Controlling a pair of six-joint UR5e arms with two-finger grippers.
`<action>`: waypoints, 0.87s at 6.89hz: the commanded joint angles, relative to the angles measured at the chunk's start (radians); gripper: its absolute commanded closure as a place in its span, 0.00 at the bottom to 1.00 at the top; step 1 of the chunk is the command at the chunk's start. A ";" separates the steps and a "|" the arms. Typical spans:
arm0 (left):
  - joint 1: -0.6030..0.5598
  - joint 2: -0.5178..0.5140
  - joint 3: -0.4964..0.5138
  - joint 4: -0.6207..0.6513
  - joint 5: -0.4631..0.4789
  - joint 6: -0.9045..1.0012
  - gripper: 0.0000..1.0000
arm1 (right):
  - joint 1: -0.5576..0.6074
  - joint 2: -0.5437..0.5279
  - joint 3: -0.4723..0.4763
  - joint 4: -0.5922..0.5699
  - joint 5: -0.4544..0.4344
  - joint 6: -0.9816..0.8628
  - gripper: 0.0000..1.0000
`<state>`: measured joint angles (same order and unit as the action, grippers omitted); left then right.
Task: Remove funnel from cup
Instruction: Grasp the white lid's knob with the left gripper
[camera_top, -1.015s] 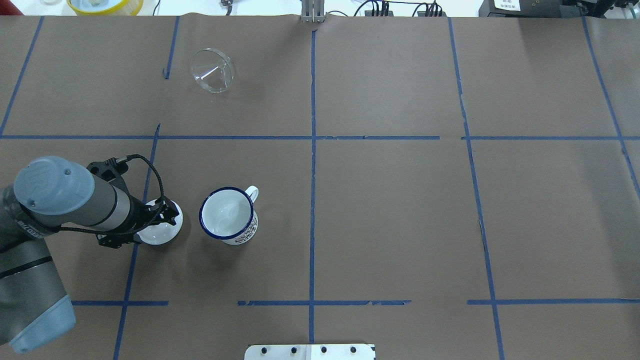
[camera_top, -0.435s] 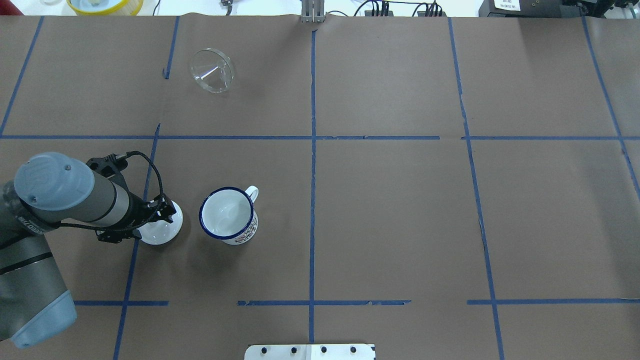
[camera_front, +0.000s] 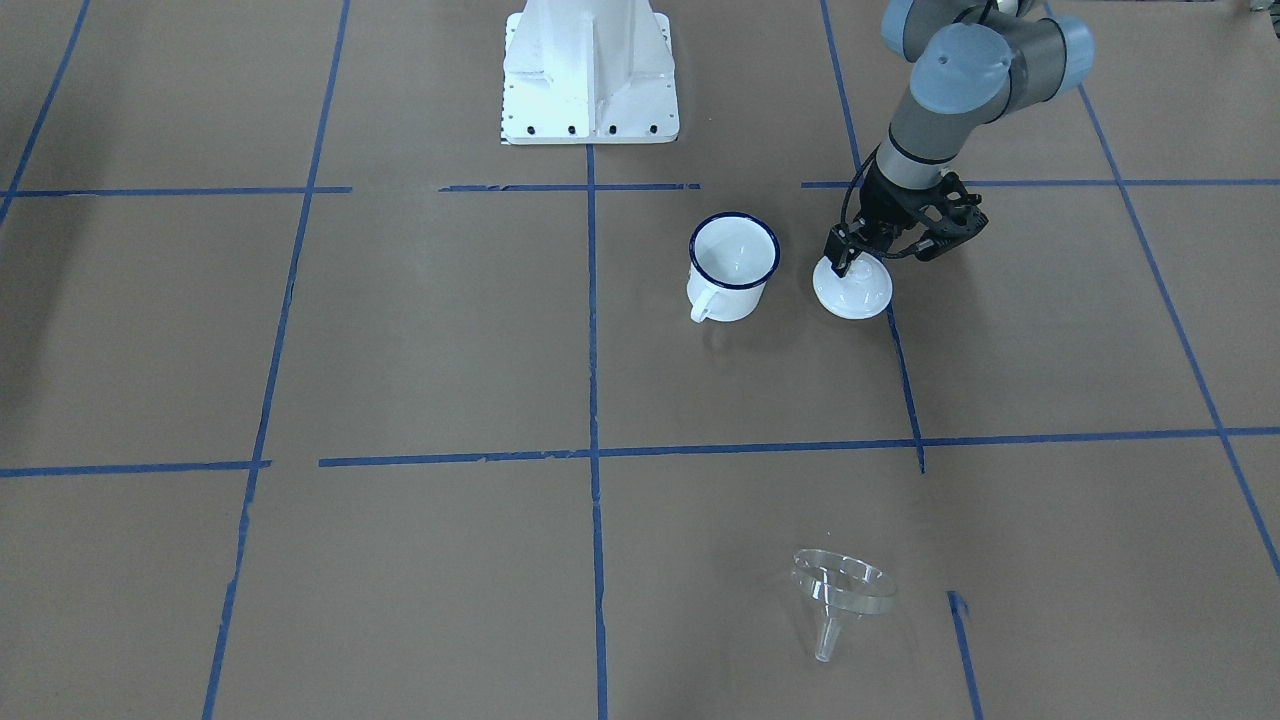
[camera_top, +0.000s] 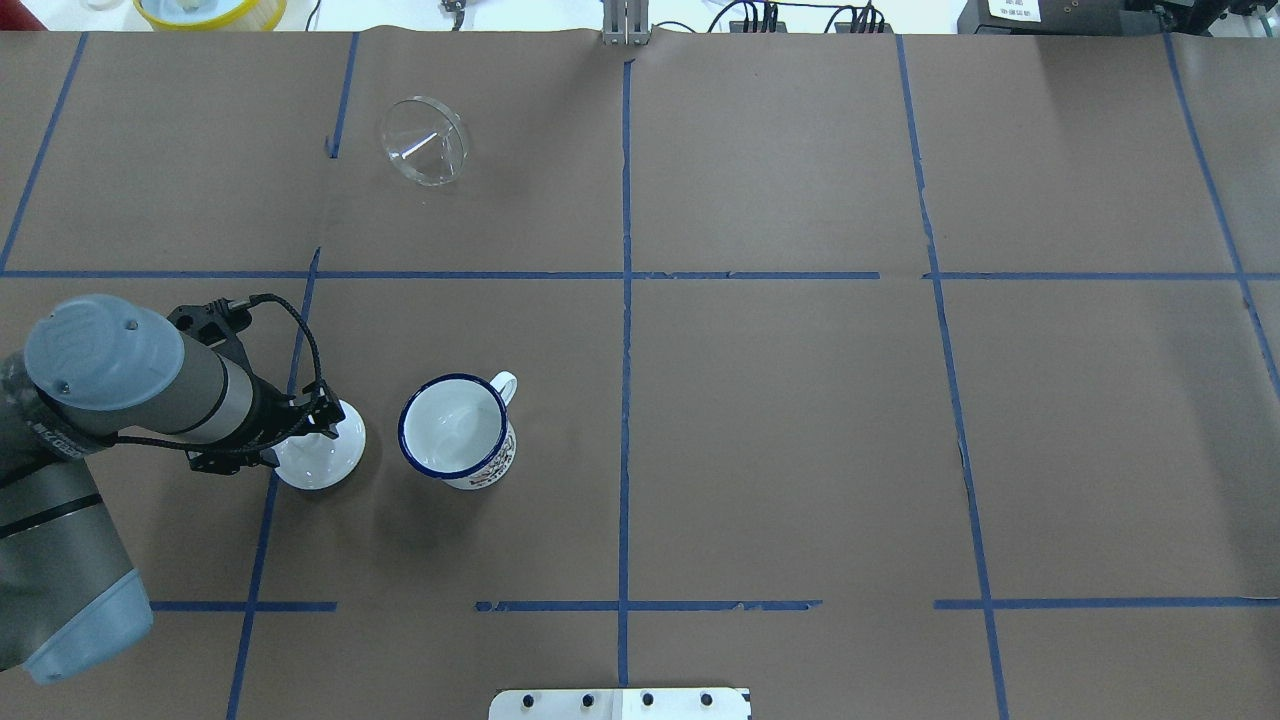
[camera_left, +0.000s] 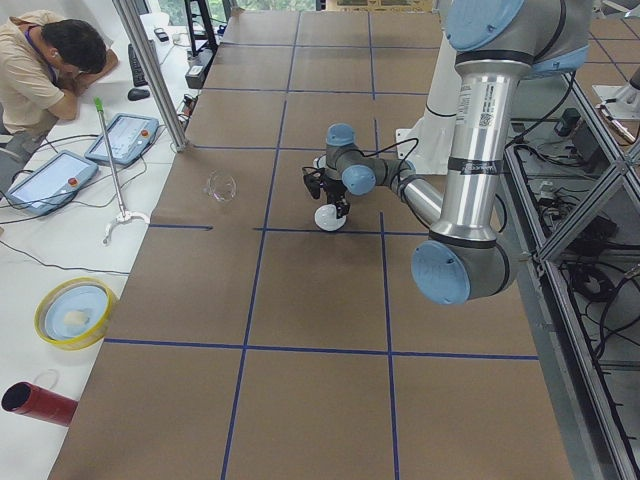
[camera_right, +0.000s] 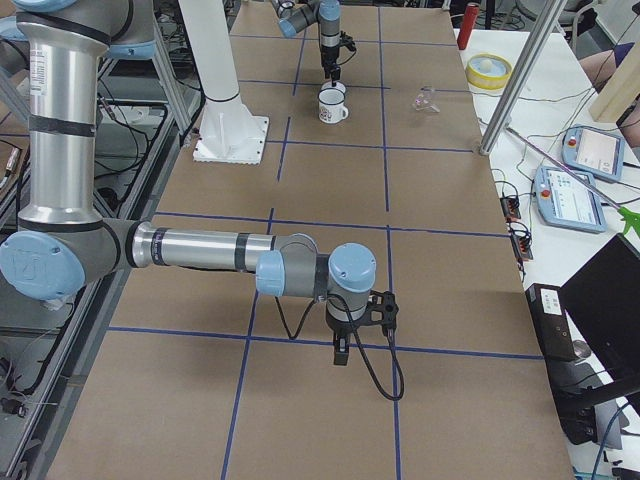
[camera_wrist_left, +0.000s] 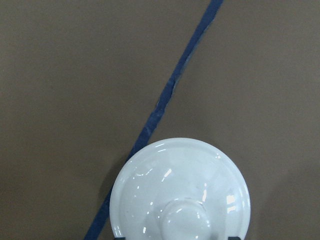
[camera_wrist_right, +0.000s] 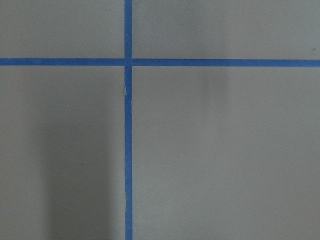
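The clear funnel (camera_top: 425, 140) lies on its side on the brown paper, far from the cup; it also shows in the front view (camera_front: 842, 592). The white cup (camera_top: 455, 428) with a dark blue rim stands upright and empty (camera_front: 733, 262). My left gripper (camera_top: 322, 418) hangs just above the edge of a white domed lid (camera_top: 320, 452), left of the cup, and looks open and empty. In the left wrist view the lid (camera_wrist_left: 180, 192) lies free on the paper. My right gripper (camera_right: 340, 352) shows only in the right side view, wide open and empty.
Blue tape lines (camera_top: 626, 300) cross the paper. The robot's white base (camera_front: 588, 70) stands at the table's near edge. A yellow bowl (camera_top: 210, 10) sits beyond the far edge. A person (camera_left: 45, 65) sits past the far edge.
My left arm has barely moved above the white lid. The lid, cup and funnel have not moved.
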<state>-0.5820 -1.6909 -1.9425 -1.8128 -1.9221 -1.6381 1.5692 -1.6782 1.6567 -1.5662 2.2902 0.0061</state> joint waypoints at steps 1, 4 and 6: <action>-0.022 -0.001 0.004 0.000 0.000 0.003 0.34 | 0.000 0.000 0.000 0.000 0.000 0.000 0.00; -0.022 -0.024 0.034 -0.002 0.000 0.009 0.34 | 0.000 0.000 0.000 0.000 0.000 0.000 0.00; -0.022 -0.030 0.036 0.000 0.000 0.007 0.63 | 0.000 0.000 0.000 0.000 0.000 0.000 0.00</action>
<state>-0.6043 -1.7166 -1.9074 -1.8144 -1.9221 -1.6301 1.5693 -1.6782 1.6567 -1.5662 2.2902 0.0061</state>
